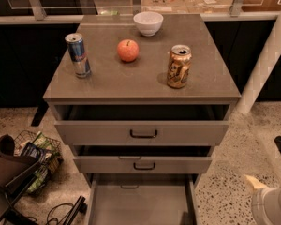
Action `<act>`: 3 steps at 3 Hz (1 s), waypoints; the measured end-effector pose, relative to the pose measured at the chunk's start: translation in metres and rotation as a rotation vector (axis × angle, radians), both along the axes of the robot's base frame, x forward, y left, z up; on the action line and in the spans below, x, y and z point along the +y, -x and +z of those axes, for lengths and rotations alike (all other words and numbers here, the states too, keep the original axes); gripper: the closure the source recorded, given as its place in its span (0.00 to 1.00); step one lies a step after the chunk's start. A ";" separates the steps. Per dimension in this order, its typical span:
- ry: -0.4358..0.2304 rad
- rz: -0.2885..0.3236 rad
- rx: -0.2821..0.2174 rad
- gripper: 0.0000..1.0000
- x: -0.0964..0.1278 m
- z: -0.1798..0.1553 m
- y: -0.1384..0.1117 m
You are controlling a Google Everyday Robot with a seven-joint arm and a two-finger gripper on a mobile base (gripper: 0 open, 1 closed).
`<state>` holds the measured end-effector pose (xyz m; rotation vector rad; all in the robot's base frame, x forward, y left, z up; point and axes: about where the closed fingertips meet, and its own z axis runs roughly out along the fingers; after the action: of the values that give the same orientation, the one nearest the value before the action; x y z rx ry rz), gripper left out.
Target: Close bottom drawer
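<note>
Drawers stand open all down the grey cabinet [140, 99]: the wide top grey drawer front [141, 132] and the middle grey drawer front [142, 164] are each pulled out a little, while the bottom drawer [140, 204] is drawn out farthest, its plain grey tray open to view. On the grey bench [112, 81] sit a slim blue-and-silver can [78, 55], a red-orange apple [128, 50], a white bowl [148, 23] and a gold can [179, 66] (all apart from one another). The white robot gripper [262, 196] sits low at the right, beside the cabinet and apart from the bottom drawer; whether it is released or clenched cannot be told.
</note>
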<state>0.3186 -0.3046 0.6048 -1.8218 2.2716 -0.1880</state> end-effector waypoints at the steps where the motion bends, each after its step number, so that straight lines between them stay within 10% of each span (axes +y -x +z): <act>1: -0.058 0.021 0.025 0.00 0.014 -0.065 0.020; 3: -0.116 0.068 0.037 0.00 0.036 -0.115 0.032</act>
<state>0.2871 -0.2686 0.4902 -1.8535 2.1920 -0.0110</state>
